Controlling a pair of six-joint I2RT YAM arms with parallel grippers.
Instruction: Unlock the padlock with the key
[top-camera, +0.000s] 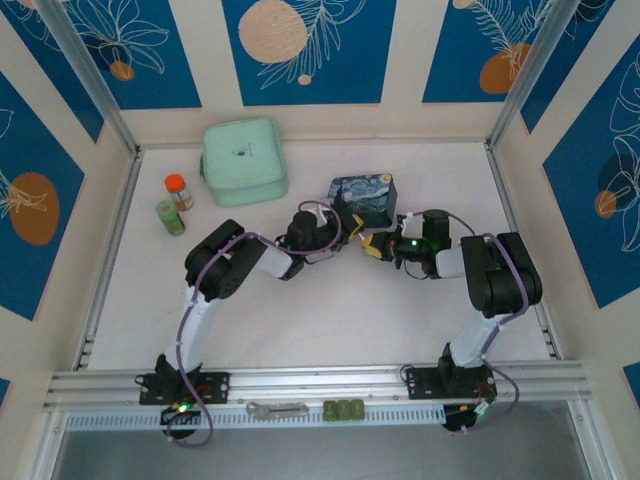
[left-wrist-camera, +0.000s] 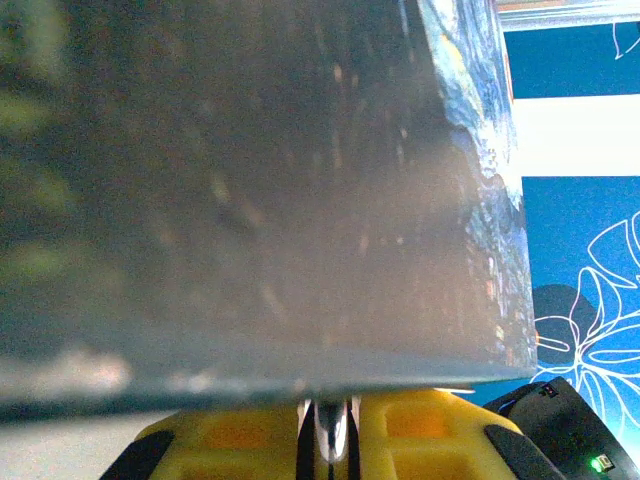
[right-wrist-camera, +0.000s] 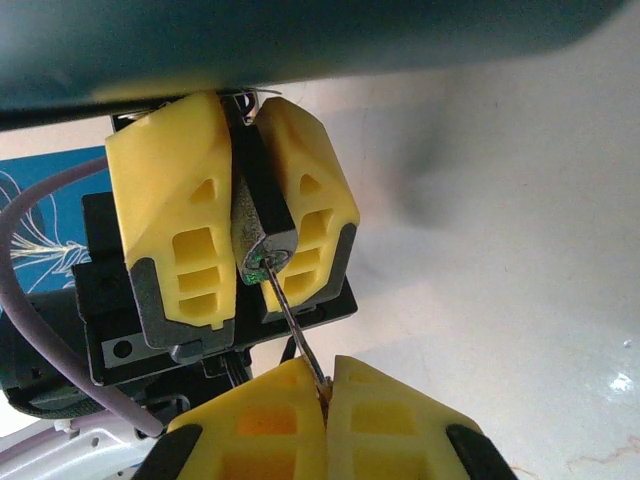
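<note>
Clearly, the padlock (right-wrist-camera: 258, 215) sits clamped between the yellow fingers of the left claw (right-wrist-camera: 245, 125), its keyhole end facing the right claw (right-wrist-camera: 328, 390). The right claw is clenched on the thin metal key (right-wrist-camera: 295, 325), whose shaft slants up to meet the padlock's lower face. Seen from above, both claws meet tip to tip over the white surface (top-camera: 400, 310), just in front of the blue-and-yellow painted tin box (top-camera: 365, 195). The left arm bends at its elbow and reaches rightward; the right arm folds back and reaches leftward. In the left wrist view the tin box's side looms just above the claw's fingers.
</note>
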